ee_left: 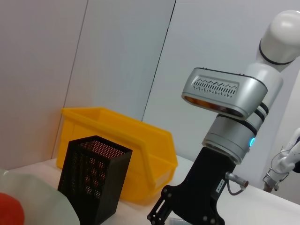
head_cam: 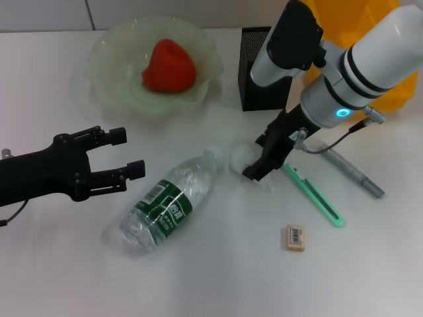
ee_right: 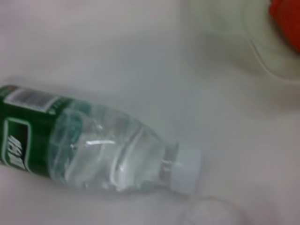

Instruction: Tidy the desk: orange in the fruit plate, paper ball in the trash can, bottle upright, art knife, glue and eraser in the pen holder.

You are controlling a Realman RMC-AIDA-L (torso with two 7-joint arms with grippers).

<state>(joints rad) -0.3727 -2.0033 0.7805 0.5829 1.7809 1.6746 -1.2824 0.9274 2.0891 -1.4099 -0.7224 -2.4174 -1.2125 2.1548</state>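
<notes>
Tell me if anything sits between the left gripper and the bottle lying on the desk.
Nothing visible does. The left gripper is open beside the bottle, with only bare desk between them. The right gripper is down at the paper ball, just past the bottle's cap.

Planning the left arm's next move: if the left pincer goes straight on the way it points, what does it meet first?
That can't be told for sure: the open left pincer points across the table toward the lying bottle and the right arm. Height is unclear, so it may pass above the bottle.
</notes>
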